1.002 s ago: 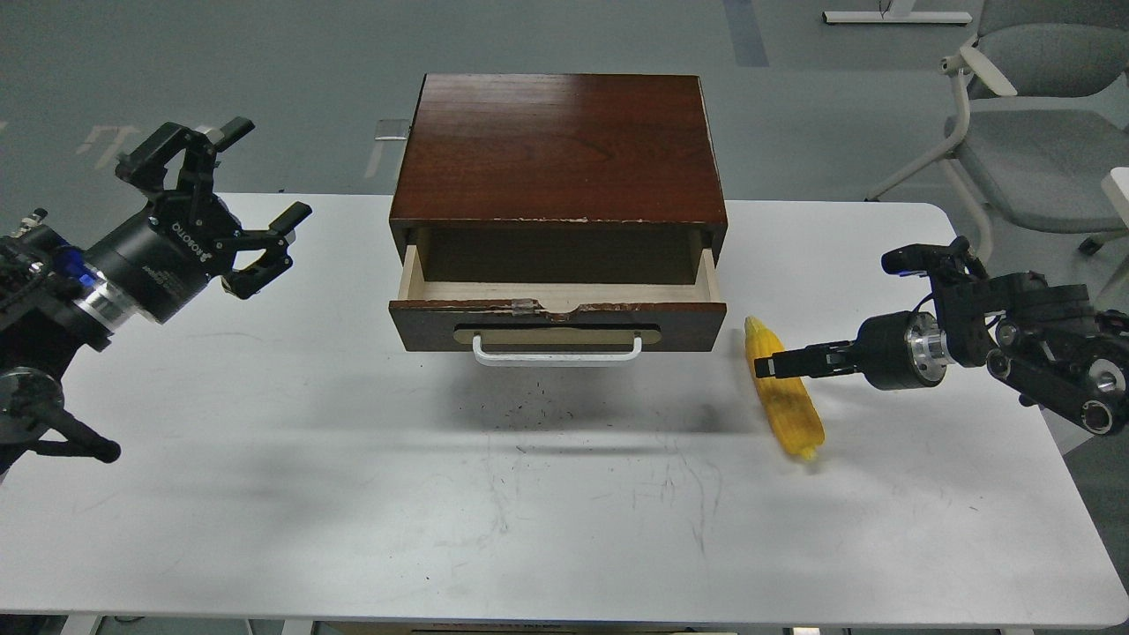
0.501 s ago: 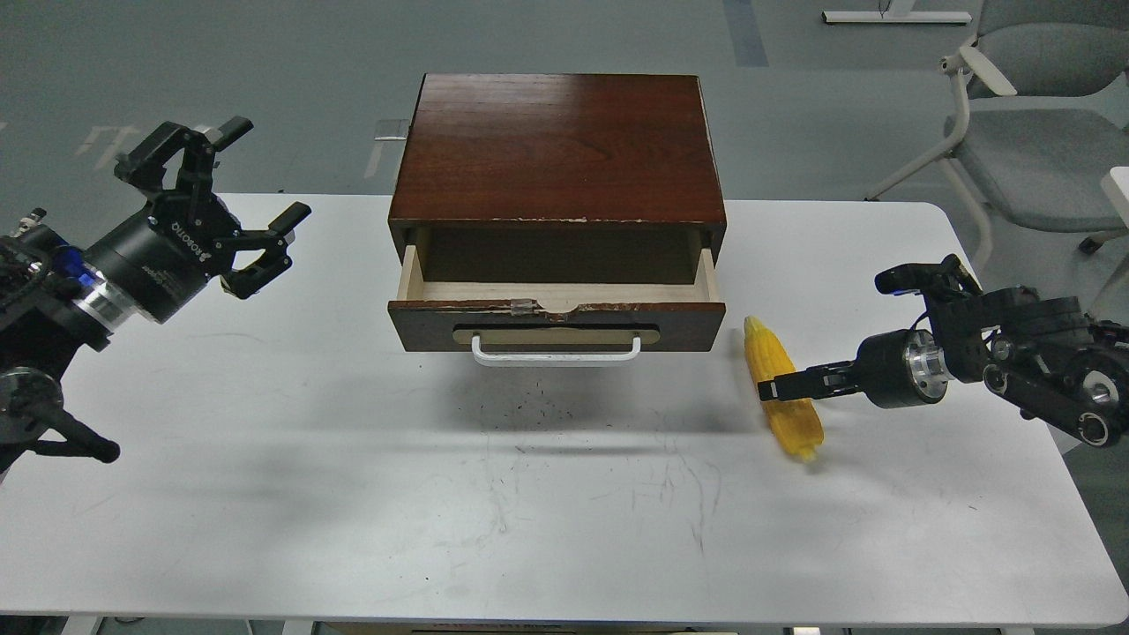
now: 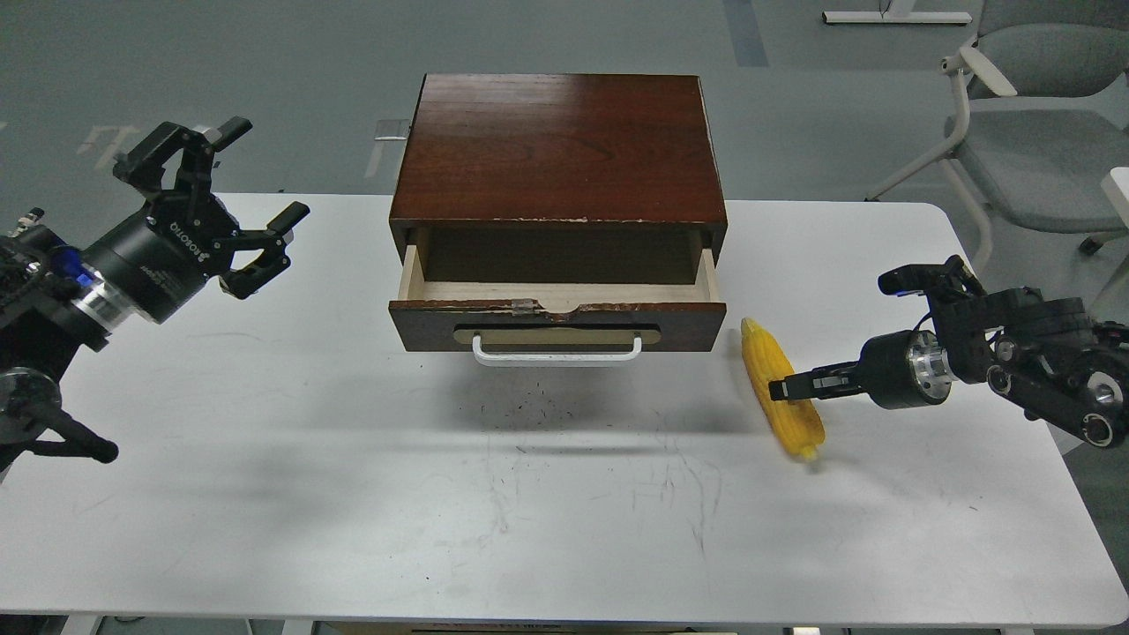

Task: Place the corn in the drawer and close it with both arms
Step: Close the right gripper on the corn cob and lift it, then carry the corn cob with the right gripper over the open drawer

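Note:
The yellow corn point(image 3: 760, 357) lies on the white table point(image 3: 353, 494), just right of the drawer's front corner, thick end toward me. The drawer point(image 3: 556, 316), with its chipped dark front and white bar handle point(image 3: 556, 355), is pulled partway out of the brown cabinet point(image 3: 556, 150); its pale inside shows nothing in it. My right gripper point(image 3: 783, 389) reaches in from the right and lies across the middle of the corn; it is seen side-on, so its fingers cannot be told apart. My left gripper point(image 3: 265, 172) is open and empty, raised to the left of the cabinet.
A grey office chair point(image 3: 1032, 115) stands beyond the table's far right corner. The table's right edge runs close under my right arm point(image 3: 1041, 353). Scuff marks and dark specks cover the table in front of the drawer.
My right gripper has dropped lower along the corn and drawn slightly back to the right. The corn has shifted very slightly. The left arm has barely moved.

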{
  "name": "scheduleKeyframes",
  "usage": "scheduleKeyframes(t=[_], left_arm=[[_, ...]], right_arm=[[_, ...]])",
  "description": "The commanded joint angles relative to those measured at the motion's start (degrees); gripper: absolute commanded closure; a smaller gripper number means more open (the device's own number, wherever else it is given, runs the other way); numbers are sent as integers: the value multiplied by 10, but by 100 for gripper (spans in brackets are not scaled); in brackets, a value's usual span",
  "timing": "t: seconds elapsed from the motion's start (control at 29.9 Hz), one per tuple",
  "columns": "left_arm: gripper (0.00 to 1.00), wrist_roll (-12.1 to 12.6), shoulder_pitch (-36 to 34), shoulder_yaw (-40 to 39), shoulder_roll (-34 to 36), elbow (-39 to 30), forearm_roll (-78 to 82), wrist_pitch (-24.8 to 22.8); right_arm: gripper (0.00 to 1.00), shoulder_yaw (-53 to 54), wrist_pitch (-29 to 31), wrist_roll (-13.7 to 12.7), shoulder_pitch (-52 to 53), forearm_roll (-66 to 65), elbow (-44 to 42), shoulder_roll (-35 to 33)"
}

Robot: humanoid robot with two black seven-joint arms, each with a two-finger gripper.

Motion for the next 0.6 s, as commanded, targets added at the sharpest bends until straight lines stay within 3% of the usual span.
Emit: scheduleKeyframes(t=[0.0, 0.3, 0.57], left_arm=[[1, 0, 0, -1, 1, 0, 0, 0], [0, 0, -1, -2, 2, 0, 0, 0], [1, 0, -4, -2, 2, -1, 0, 0]], right_arm=[[99, 5, 0, 0, 3, 1, 1, -16], [99, 25, -7, 0, 45, 5, 23, -76], [98, 34, -7, 0, 170, 4, 32, -80]])
